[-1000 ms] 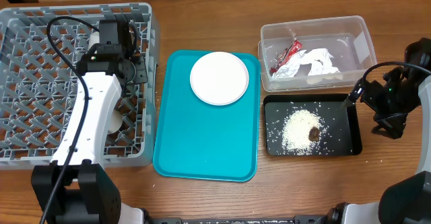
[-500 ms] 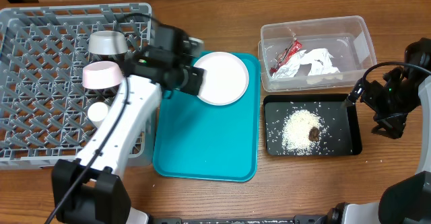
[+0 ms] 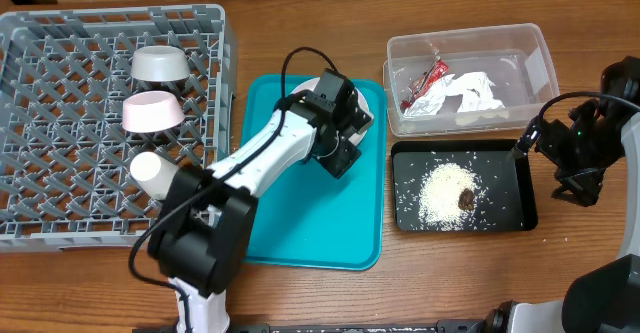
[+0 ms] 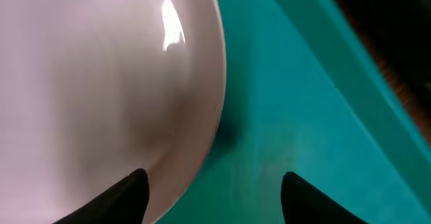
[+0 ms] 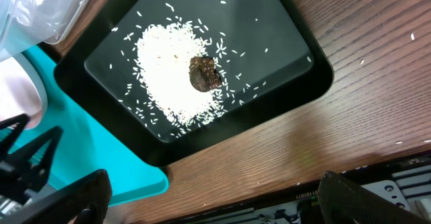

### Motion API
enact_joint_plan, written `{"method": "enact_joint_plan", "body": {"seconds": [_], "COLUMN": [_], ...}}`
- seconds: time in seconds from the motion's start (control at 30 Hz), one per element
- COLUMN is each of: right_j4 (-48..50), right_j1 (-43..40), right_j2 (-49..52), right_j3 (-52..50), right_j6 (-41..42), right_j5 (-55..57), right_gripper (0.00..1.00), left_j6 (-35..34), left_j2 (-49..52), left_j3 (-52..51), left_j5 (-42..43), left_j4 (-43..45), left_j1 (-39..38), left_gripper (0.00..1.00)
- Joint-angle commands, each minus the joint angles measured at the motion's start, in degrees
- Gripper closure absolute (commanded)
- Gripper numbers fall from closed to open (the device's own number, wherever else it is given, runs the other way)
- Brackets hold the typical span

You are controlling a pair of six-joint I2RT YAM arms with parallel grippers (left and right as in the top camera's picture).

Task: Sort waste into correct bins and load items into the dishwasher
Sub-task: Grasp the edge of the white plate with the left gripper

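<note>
**Left tool at the rim of the white plate**
The left tool [image 4: 215,192] is open and grips nothing. The rim of the white plate [image 4: 101,83] runs between its tips: one tip sits just inside the rim, the other over bare teal serving tray [image 4: 306,103]. The plate lies flat at the tray's far end. The right tool [image 5: 215,198], spread wide and empty, hangs above the black tray [image 5: 296,72], which holds rice grains [image 5: 168,69] and a brown food lump [image 5: 204,73].

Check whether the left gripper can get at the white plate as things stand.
Probably yes: the left gripper is open right at the rim of the white plate on the teal tray, with nothing between them.
</note>
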Motion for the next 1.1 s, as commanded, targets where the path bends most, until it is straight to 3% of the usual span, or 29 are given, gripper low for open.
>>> {"method": "enact_joint_plan", "body": {"seconds": [0.0,0.27,0.77,1.07], "right_j4": [0.3,0.3,0.2,0.2], "right_j1": [-0.2,-0.2,-0.2,-0.2], "right_j2": [-1.2,-1.2,-1.2,-1.2], "right_j3": [0.5,0.5,0.5,0.5], "right_j6": [-0.4,-0.4,-0.4,-0.4], "right_j5": [0.2,0.2,0.2,0.2], "right_gripper": [0.00,0.00,0.00,0.00], "left_j6": [1.2,-1.2,-2.1,-2.2], "left_j2": [1.6,1.9,2.6,3.0], "left_j3": [0.5,0.5,-2.2,-2.3], "left_j5": [-1.1,-2.1,-8.1,-8.3], "left_j4": [-1.3,-4.9,-2.3,-1.5], "left_j1": [-0.3,-0.4,-0.4,-0.4], "left_gripper": [0.37,0.68,0.65,0.85]}}
